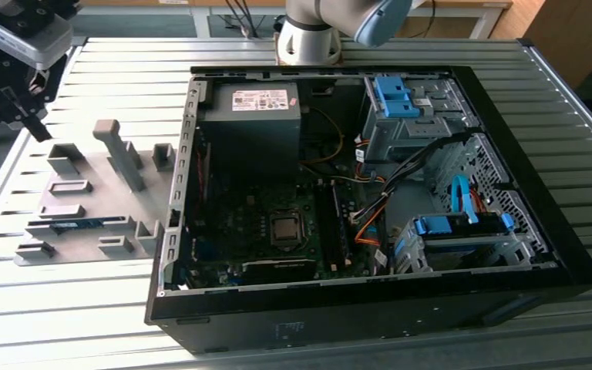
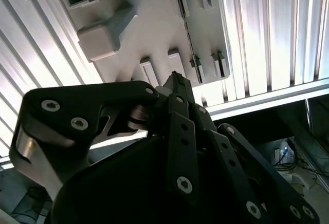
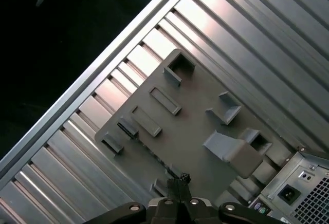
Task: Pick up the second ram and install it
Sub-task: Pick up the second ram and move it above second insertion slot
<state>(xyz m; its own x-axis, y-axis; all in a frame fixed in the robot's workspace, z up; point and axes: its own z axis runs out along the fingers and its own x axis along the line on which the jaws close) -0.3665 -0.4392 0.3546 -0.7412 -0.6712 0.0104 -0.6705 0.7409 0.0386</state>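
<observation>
Tool (image 3: 180, 179) hovers above the grey fixture (image 1: 95, 173), fingers pressed together, holding nothing. The second ram (image 1: 70, 225) lies slotted there, beside the open computer case (image 1: 378, 308).

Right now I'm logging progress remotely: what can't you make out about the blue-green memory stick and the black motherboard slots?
Exterior view: the thin blue-green memory stick is just a sliver between ribs of the grey plastic holder plate; chips too small.
Exterior view: the long black motherboard slots are too dark to tell whether any stick is seated.
First wrist view: the black gripper covers one edge of the holder plate.
</observation>
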